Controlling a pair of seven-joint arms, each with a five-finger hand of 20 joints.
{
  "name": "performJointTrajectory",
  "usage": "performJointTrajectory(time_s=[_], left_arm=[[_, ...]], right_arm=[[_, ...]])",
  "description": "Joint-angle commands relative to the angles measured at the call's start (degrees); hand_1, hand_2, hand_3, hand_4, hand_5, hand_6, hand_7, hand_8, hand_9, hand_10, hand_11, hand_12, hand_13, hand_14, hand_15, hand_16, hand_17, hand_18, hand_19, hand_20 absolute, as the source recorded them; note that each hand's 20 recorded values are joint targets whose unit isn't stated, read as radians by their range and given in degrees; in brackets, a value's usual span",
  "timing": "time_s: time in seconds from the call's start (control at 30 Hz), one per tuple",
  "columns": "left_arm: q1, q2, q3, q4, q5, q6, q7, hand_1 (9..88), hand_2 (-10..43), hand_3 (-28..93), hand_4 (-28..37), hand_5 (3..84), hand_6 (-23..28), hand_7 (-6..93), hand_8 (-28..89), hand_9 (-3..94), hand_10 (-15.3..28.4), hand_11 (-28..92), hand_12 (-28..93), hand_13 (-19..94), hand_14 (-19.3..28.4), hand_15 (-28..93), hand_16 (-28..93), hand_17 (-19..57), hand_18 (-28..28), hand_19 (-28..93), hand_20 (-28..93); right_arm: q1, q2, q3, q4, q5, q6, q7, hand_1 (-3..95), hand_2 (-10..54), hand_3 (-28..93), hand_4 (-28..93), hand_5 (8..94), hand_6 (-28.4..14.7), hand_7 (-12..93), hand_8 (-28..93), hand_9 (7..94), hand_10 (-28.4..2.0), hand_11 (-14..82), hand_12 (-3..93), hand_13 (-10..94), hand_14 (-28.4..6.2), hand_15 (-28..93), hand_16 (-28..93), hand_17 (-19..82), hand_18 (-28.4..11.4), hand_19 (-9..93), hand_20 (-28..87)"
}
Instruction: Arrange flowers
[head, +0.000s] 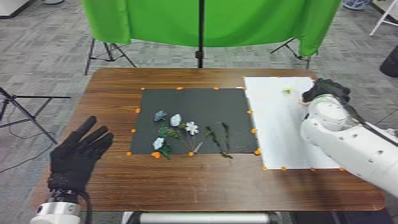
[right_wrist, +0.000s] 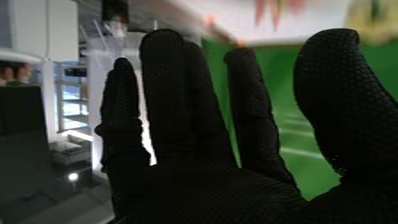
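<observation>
In the head view, my right hand (head: 327, 90) is over the far right corner of the white sheet (head: 282, 127), beside a small pale yellow flower (head: 287, 91). The right wrist view has my right hand (right_wrist: 209, 185) with fingers straight and thumb apart, holding nothing. Several flowers lie on the black mat (head: 182, 95): a white one (head: 192, 128), a pale bud (head: 175, 120), a bluish one (head: 160, 115), another pale one (head: 158, 143) and dark green stems (head: 226, 136). My left hand (head: 78, 152) is left of the mat, fingers extended.
Orange markers (head: 257, 152) line the edges of the mat and the sheet on the brown table (head: 195, 192). Beyond the far table edge stands a green cloth (head: 213, 25) on a dark stand, with tripod legs on the floor.
</observation>
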Motion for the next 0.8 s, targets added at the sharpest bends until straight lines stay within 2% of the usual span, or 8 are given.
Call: performJointTrajectory(time_s=[0.03, 0.2, 0.3, 0.4, 0.47, 0.57, 0.7, 0.8], left_arm=[[0.0, -1.52, -0.61, 0.07, 0.80, -0.26, -2.93, 21.9, 5.6, 82, -26.0, 36.5, 8.7, 11.4, -9, 35.6, 21.1, 22, 11, 24, 28.4, 50, -9, -10.0, 27.6, 57, 7], [-0.2, -1.80, -0.86, 0.18, 1.04, -0.65, -3.58, 22.0, 5.6, 82, -26.0, 36.5, 8.8, 11.4, -9, 35.6, 21.1, 22, 11, 24, 28.4, 50, -9, -10.0, 27.6, 57, 7], [-0.3, -2.27, -0.89, 0.25, 1.31, -0.97, -3.77, 21.9, 5.6, 82, -26.0, 36.6, 8.8, 11.4, -9, 35.6, 21.1, 22, 11, 24, 28.4, 50, -9, -10.0, 27.6, 57, 7], [-0.2, -2.70, -1.07, 0.26, 1.42, -1.03, -4.25, 21.8, 5.7, 82, -26.0, 36.7, 8.9, 11.3, -9, 35.6, 21.1, 22, 11, 24, 28.4, 50, -9, -10.0, 27.6, 57, 7], [0.1, -2.94, -1.17, 0.15, 1.45, -1.08, -4.18, 21.9, 5.7, 82, -26.1, 36.8, 9.0, 11.1, -9, 35.6, 21.1, 22, 11, 24, 28.4, 50, -9, -10.0, 27.7, 57, 7], [0.6, -2.32, -1.30, -0.05, 1.08, -0.63, -3.50, 21.9, 5.7, 82, -26.1, 36.9, 9.0, 11.1, -9, 35.7, 21.2, 22, 11, 24, 28.4, 50, -9, -10.0, 27.7, 57, 7], [0.9, -3.43, -2.07, -0.23, 1.62, -0.75, -4.64, 21.8, 5.7, 82, -26.0, 36.9, 9.0, 11.0, -9, 35.7, 21.1, 22, 11, 24, 28.4, 50, -9, -10.1, 27.7, 57, 7], [1.7, -3.74, -2.20, -0.43, 1.56, -0.77, -4.49, 21.8, 5.7, 82, -26.1, 37.0, 9.0, 11.0, -9, 35.7, 21.2, 22, 11, 24, 28.4, 49, -9, -10.1, 27.7, 57, 7]], right_arm=[[-0.8, -3.5, -1.4, 1.1, -1.9, -2.9, -0.2, 35.4, -9.5, 80, -28, 52.0, 3.2, 16, -14, 55.3, -16.4, 21.0, 13.5, 53, -12.7, 67, 9, 18, -26.5, 74, 29], [-0.5, -3.9, -2.9, 1.8, -4.9, -5.3, -0.4, 37.1, -9.5, 79, -28, 56.5, 4.8, 16, -15, 59.3, -14.7, 20.9, 13.6, 56, -11.7, 65, 9, 19, -26.7, 73, 29], [-1.1, -3.4, -4.8, 2.1, -7.8, -3.2, -0.1, 44.1, -9.5, 73, -28, 70.4, 5.0, 15, -9, 71.4, -10.6, 21.4, 16.1, 64, -8.8, 63, 13, 21, -24.8, 74, 29], [-2.1, -2.9, -5.4, 1.9, -9.8, -2.1, -0.3, 52.4, -9.5, 64, -28, 84.5, 5.1, 14, -2, 84.9, -7.3, 15.4, 25.5, 71, -5.5, 61, 19, 24, -22.5, 76, 31], [-2.8, -2.0, -5.5, 1.3, -10.5, -0.8, -0.3, 54.8, -9.5, 63, -28, 87.3, 5.4, 14, -1, 89.8, -6.4, 14.5, 28.9, 73, -4.7, 63, 19, 26, -21.4, 78, 32], [-3.9, -0.9, -4.1, -1.0, -10.0, 2.8, -0.6, 55.2, -9.5, 63, -28, 88.2, 5.4, 14, 0, 91.4, -6.4, 15.2, 29.9, 75, -4.1, 64, 19, 26, -21.0, 79, 33], [-4.0, 0.0, -3.7, -6.6, -12.0, 9.6, -2.8, 55.0, -9.5, 65, -28, 88.8, 4.8, 14, 0, 92.2, -6.3, 15.8, 30.2, 75, -4.3, 65, 19, 27, -20.4, 80, 33], [-3.5, -0.9, -4.7, -10.4, -12.8, 12.4, -5.4, 54.5, -9.5, 67, -28, 89.4, 4.1, 14, 1, 92.7, -6.9, 16.8, 30.4, 75, -4.7, 66, 19, 27, -20.2, 82, 34]])
